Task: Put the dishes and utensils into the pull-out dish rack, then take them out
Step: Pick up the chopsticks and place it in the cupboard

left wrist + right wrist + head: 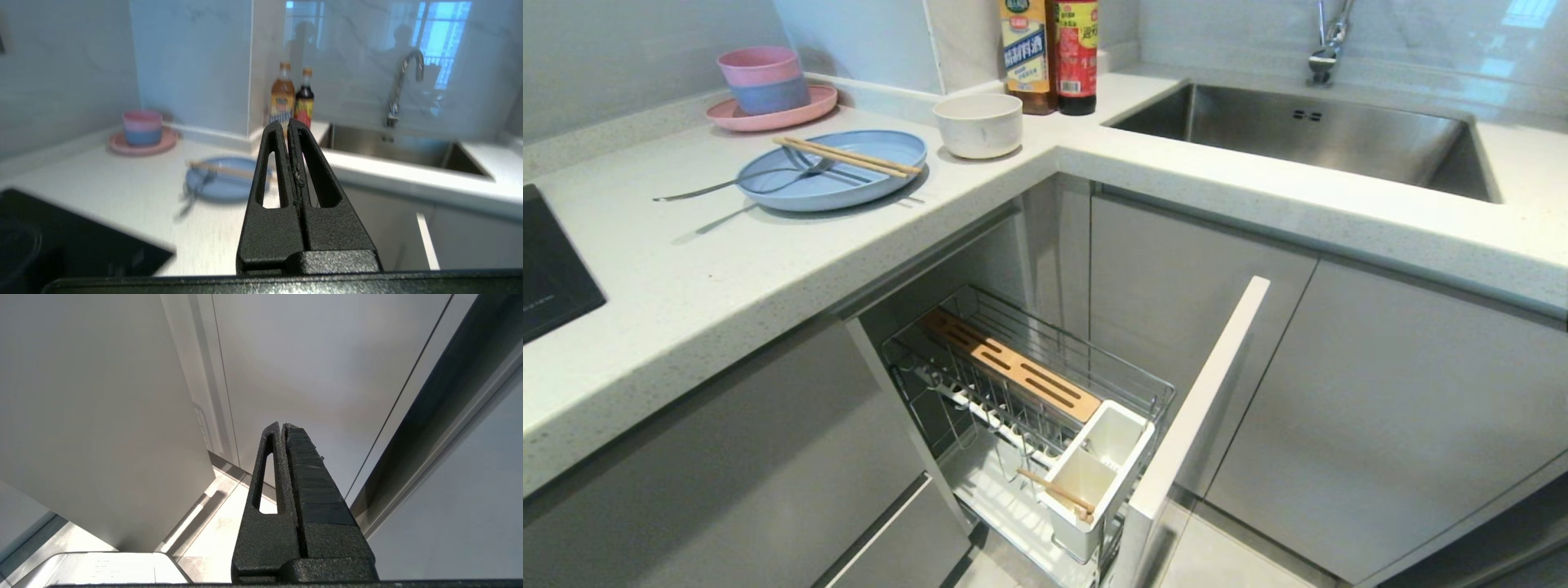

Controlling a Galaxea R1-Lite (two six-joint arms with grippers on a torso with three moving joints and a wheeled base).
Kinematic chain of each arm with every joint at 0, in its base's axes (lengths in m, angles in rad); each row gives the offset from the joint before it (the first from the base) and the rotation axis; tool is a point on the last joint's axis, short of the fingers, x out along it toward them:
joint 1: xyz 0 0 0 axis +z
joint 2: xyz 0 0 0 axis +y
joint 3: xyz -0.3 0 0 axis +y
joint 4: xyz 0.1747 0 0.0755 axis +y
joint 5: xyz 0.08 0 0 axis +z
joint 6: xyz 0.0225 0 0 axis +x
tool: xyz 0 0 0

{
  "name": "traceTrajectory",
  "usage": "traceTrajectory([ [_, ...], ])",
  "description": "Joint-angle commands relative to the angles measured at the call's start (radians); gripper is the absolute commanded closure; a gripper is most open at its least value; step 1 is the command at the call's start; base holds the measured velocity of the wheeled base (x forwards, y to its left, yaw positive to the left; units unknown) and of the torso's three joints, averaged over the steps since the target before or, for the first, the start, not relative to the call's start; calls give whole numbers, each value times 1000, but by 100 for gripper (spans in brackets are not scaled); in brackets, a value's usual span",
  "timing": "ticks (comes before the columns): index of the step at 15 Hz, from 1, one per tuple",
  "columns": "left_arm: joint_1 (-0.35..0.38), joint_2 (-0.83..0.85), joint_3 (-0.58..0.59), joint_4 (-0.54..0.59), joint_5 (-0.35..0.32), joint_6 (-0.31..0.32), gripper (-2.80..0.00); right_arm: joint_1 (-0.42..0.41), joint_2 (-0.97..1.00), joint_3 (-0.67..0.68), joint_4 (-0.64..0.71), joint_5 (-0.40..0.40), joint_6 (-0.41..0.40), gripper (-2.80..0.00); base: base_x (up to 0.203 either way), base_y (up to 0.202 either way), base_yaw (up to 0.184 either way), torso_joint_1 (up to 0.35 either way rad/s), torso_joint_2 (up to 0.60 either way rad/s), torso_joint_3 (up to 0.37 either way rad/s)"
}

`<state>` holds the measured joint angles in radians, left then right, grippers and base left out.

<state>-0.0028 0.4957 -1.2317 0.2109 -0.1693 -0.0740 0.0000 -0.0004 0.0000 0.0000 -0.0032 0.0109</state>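
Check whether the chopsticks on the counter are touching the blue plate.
Touching. The head view shows the chopsticks lying across the blue plate, resting on its rim at both ends.

Setting: domestic kitchen. Evidence: L-shaped speckled white countertop [768,269] over flat grey cabinet fronts [1380,408]; inset steel sink [1307,135] with chrome tap [1327,41] at the corner's far side; black cooktop [551,269] set into the countertop at the left edge. Glossy pale wall panels behind. Two condiment bottles [1049,53] stand in the corner. Tableware lies out: blue plate [833,171], white bowl [978,124], stacked pink and blue bowls [764,79]. Pull-out dish rack [1029,408] drawn from the lower cabinet.
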Motion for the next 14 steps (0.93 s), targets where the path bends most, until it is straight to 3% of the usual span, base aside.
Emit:
traceTrajectory([
  [1,2,285,-191,8,5,-10,0,0,0,2,0,0,0,0,0,0,0,0,0,0],
  [6,-45,709,-533,19,99,-88,0,0,0,2,0,0,0,0,0,0,0,0,0,0],
  [8,-159,848,-622,22,216,-147,0,0,0,2,0,1,0,0,0,0,0,0,0,0],
  [11,-325,1022,-684,-8,465,-234,0,0,0,2,0,0,0,0,0,0,0,0,0,0],
  [14,-365,1129,-694,-29,569,-356,0,0,0,2,0,0,0,0,0,0,0,0,0,0],
])
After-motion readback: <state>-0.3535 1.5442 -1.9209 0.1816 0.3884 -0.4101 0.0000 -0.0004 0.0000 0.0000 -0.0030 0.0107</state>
